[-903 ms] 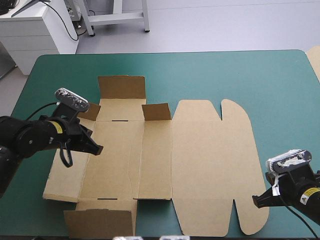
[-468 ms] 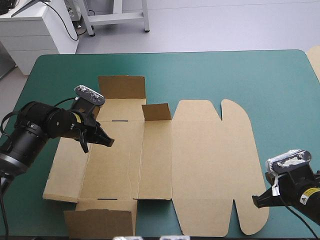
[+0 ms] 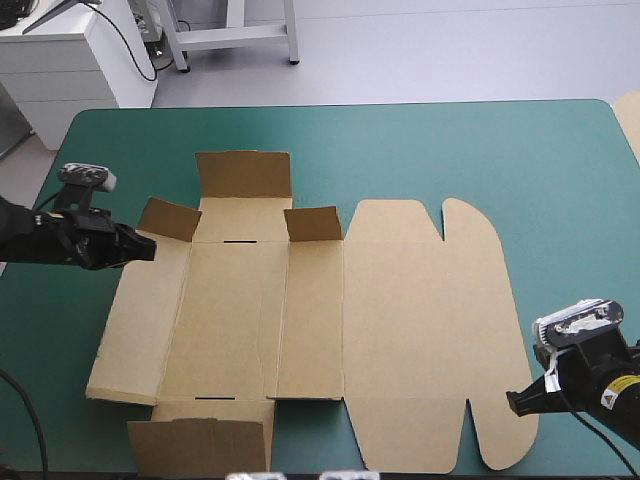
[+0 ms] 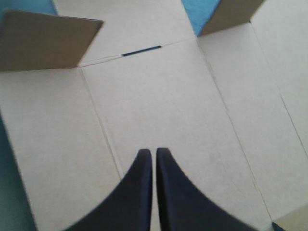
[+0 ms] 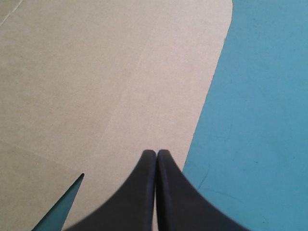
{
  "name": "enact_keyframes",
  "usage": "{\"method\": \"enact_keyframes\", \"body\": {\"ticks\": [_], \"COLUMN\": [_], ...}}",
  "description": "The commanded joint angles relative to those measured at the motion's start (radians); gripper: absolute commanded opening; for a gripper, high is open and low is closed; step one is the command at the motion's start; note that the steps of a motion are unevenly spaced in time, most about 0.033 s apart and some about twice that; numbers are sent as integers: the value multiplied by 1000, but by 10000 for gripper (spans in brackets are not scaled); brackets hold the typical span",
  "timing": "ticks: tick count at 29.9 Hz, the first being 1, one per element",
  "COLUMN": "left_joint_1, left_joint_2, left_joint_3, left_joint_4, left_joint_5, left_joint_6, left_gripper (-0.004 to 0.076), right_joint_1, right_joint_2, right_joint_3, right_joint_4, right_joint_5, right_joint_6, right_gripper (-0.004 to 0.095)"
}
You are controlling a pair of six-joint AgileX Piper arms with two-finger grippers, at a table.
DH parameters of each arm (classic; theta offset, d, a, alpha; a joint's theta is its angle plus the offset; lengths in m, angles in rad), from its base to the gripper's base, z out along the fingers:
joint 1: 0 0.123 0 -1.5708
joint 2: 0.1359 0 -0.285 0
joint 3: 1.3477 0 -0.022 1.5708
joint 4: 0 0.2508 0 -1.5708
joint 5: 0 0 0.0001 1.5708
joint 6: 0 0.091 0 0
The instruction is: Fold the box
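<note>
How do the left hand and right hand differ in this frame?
The left hand is at the box's left panel; the right hand at its rounded near-right lid edge. A raised flap stands beside the left hand; only flat board lies by the right hand. Both are shut, holding nothing.

From my console, the table (image 3: 480,150) with its teal-green cover fills most of the high view. Past its far edge, a pale grey floor (image 3: 450,50) runs from 10 to 2 o'clock. At 11 o'clock I see a white cabinet (image 3: 70,60) with a black cable (image 3: 135,50) hanging down its side, and nearer 12 the legs of a grey metal frame (image 3: 235,35). The light is soft and even.
</note>
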Motion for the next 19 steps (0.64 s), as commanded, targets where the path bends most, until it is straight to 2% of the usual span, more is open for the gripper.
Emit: {"method": "enact_keyframes", "body": {"ticks": [1,7,10,13,15,19], "left_joint_1": [104,245,250,250,250,250], "left_joint_2": [-11,42,74,92,94,96], "left_joint_3": [-33,-33,-31,-19,2,28], "left_joint_4": [-79,-14,166,149,110,110], "left_joint_5": [59,54,28,37,38,45], "left_joint_6": [21,29,20,-5,31,11], "left_gripper": [16,16,16,25,78,267], "right_joint_1": [-8,-8,-8,-8,-8,-8], "right_joint_2": [5,5,5,5,5,5], "right_joint_3": [-24,-24,-24,-24,-24,-24], "right_joint_4": [-7,-7,-7,-7,-7,-7], "right_joint_5": [-59,-87,-104,-108,-108,-113], "right_joint_6": [-33,-41,-41,-41,-41,-41], "right_gripper": [-20,-20,-19,-19,-21,-21]}}
